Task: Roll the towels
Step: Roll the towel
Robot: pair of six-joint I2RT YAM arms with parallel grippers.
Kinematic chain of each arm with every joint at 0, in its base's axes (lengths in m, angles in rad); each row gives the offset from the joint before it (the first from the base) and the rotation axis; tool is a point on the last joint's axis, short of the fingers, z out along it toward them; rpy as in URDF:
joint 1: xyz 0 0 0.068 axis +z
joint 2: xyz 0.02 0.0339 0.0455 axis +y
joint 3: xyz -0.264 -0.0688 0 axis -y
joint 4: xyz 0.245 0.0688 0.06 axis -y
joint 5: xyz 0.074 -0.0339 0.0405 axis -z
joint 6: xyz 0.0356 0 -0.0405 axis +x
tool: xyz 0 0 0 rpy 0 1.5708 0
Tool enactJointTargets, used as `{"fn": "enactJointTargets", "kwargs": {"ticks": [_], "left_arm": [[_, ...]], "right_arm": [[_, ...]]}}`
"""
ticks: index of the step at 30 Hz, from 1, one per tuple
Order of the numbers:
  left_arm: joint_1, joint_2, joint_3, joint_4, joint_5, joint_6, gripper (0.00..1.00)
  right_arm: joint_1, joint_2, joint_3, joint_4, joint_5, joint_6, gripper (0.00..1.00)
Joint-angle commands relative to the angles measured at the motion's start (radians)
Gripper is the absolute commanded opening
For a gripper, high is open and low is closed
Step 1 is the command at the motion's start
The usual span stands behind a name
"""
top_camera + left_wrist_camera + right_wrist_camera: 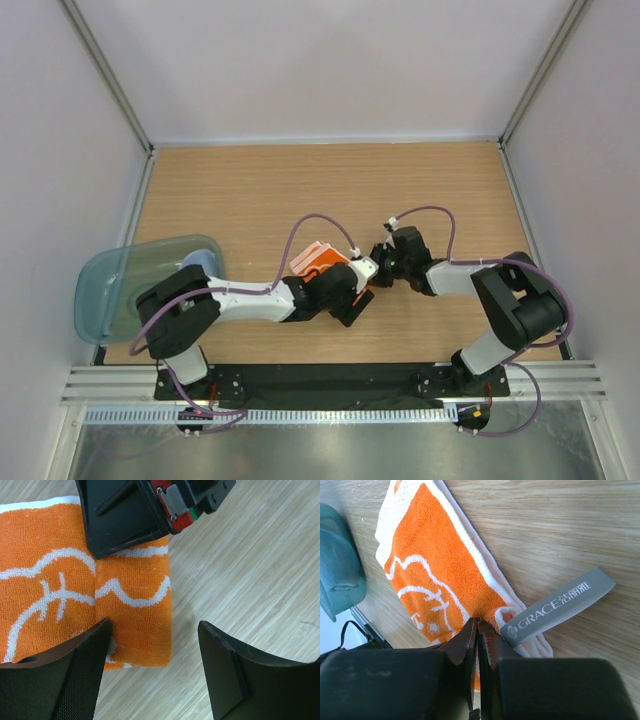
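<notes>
Left arm (pixel 250 298) reaches low from its seven o'clock base toward three o'clock, and the left end effector (pixel 352 292) has its jaws spread wide. Right arm (pixel 520 305) rises from five o'clock, elbow at three, folding back toward nine. The right end effector (pixel 385 262) is pinched tight, nose to nose with the left.

An orange towel (pixel 322 260) with white swirls lies folded flat mid-way across the table (pixel 250 180), its grey loop tag (pixel 560 607) at one corner; a pale blue towel (pixel 197 266) sits well to its left.
</notes>
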Motion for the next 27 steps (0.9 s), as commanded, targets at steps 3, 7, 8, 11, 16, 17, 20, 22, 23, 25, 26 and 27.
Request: {"fn": "enactJointTargets", "kwargs": {"ticks": [3,7,8,11,16,17,20,22,23,25,26,27], "left_arm": [[-0.012,-0.002,-0.004,-0.038,-0.063,-0.051,0.72],[-0.035,-0.045,-0.046,-0.074,-0.109,-0.093,0.71],[-0.043,-0.051,-0.051,-0.083,-0.131,-0.108,0.70],[-0.060,-0.062,-0.066,-0.115,-0.148,-0.122,0.66],[-0.104,-0.086,-0.093,-0.137,-0.186,-0.142,0.59],[-0.107,-0.083,-0.093,-0.137,-0.186,-0.142,0.58],[-0.120,-0.051,-0.077,-0.143,-0.206,-0.137,0.56],[-0.126,-0.033,-0.056,-0.147,-0.224,-0.131,0.55],[-0.129,-0.013,-0.045,-0.152,-0.230,-0.130,0.55],[-0.143,-0.008,-0.022,-0.176,-0.284,-0.130,0.54],[-0.149,-0.025,-0.019,-0.187,-0.309,-0.130,0.54],[-0.155,-0.042,-0.016,-0.202,-0.329,-0.131,0.55]], "right_arm": [[0.005,0.020,0.022,-0.030,0.030,-0.026,0.10],[0.007,0.020,0.027,-0.042,0.030,-0.029,0.10],[0.007,0.019,0.030,-0.044,0.030,-0.027,0.10],[0.007,0.022,0.036,-0.050,0.031,-0.029,0.10],[0.007,0.019,0.044,-0.062,0.031,-0.027,0.10],[0.005,0.018,0.047,-0.064,0.031,-0.027,0.10],[0.007,0.025,0.047,-0.060,0.030,-0.024,0.09],[0.007,0.028,0.047,-0.059,0.025,-0.023,0.09],[0.005,0.028,0.044,-0.057,0.024,-0.021,0.10],[0.007,0.025,0.044,-0.057,0.021,-0.021,0.10],[0.007,0.022,0.041,-0.057,0.019,-0.021,0.10],[0.005,0.019,0.041,-0.059,0.019,-0.021,0.10]]}}
